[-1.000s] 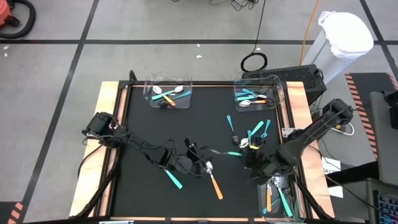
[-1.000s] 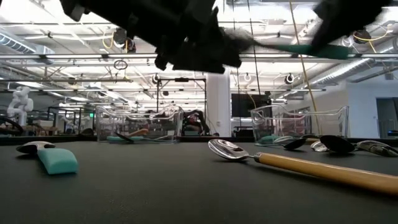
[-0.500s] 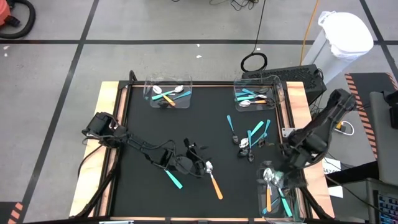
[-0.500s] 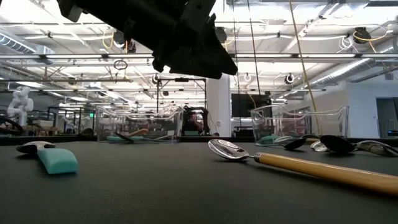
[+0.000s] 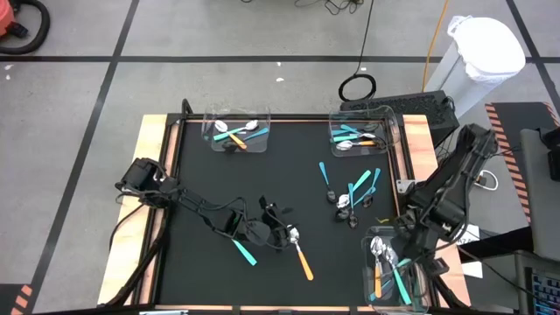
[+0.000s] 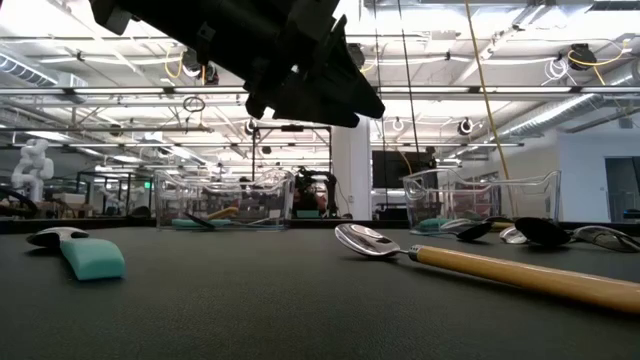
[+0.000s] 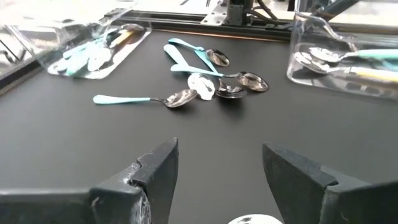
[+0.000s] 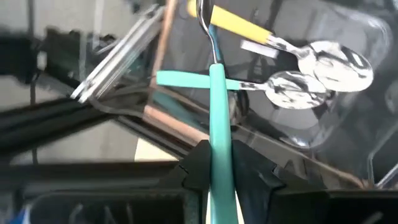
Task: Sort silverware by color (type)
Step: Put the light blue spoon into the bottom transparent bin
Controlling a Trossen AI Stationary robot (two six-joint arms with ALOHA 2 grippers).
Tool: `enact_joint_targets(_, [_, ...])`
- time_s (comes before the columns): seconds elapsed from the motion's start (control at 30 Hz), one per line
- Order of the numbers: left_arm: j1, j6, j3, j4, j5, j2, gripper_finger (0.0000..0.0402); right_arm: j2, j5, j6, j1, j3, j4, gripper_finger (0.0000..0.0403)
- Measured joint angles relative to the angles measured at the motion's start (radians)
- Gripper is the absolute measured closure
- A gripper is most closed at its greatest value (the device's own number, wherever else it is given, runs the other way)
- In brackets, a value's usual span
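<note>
My right gripper (image 5: 406,262) hangs over the near right bin (image 5: 367,267), shut on a teal-handled utensil (image 8: 216,93). Under it in the bin lie an orange-handled spoon (image 8: 249,28) and a teal-handled spoon (image 8: 292,87). My left gripper (image 7: 217,168) is open above the middle of the mat, and in the high view it (image 5: 276,226) hovers beside a loose orange-handled spoon (image 5: 303,255). A teal-handled piece (image 5: 245,252) lies near it. A cluster of teal-handled spoons (image 5: 354,192) lies flat on the mat's right part. My right gripper pinches the utensil's teal handle (image 8: 217,140) between its two fingers, coming from above and pointing down into the bin. The handle runs straight out along the fingers. Its metal end leaves the picture's edge, so I cannot tell whether it touches the bin's contents.
Two more clear bins holding silverware stand at the far edge, a far left bin (image 5: 210,131) and a far right bin (image 5: 332,136). A wooden rim (image 5: 150,175) frames the black mat. In the low view the orange spoon (image 6: 480,265) and teal piece (image 6: 85,258) lie close.
My right gripper has carried the teal-handled utensil from above the mat's right middle toward the table's near right corner, and now holds it over the near right bin. It has stayed shut on the utensil.
</note>
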Motion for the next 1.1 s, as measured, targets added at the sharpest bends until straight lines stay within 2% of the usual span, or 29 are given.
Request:
enact_joint_targets(0.17, [0.003, -0.063, 0.000, -0.005, 0.001, 0.000, 0.0171, 0.053, 0.001, 0.139, -0.003, 0.000, -0.035, 0.0328])
enact_joint_targets(0.3, [0.003, -0.086, 0.000, -0.040, 0.055, -0.005, 0.0171, 0.063, 0.003, 0.215, -0.002, 0.000, -0.068, 0.0298])
enact_joint_targets(0.47, [0.007, -0.225, 0.001, -0.137, 0.107, -0.046, 0.0171, 0.060, 0.084, 0.289, -0.003, 0.000, -0.061, 0.0273])
enact_joint_targets(0.57, [0.006, -0.358, 0.000, -0.300, 0.154, -0.080, 0.0171, 0.060, 0.188, 0.337, -0.003, 0.000, -0.030, 0.0273])
enact_joint_targets(0.7, [0.003, -0.603, 0.000, -0.648, 0.317, -0.154, 0.0171, 0.060, 0.390, 0.377, -0.003, 0.000, 0.063, 0.0279])
enact_joint_targets(0.83, [-0.034, -0.831, 0.000, -0.939, 0.420, -0.215, 0.0171, 0.061, 0.553, 0.288, -0.019, 0.000, 0.190, 0.0281])
enact_joint_targets(0.9, [-0.057, -0.751, 0.001, -1.011, 0.448, -0.235, 0.0171, 0.062, 0.626, 0.216, -0.025, 0.000, 0.256, 0.0281])
enact_joint_targets(1.0, [-0.101, -0.448, 0.000, -1.096, 0.427, -0.240, 0.0171, 0.064, 0.770, 0.115, -0.030, 0.000, 0.347, 0.0282])
enact_joint_targets(1.1, [-0.140, -0.189, -0.022, -1.079, 0.414, -0.236, 0.0171, 0.068, 0.914, 0.027, -0.030, 0.000, 0.405, 0.0282])
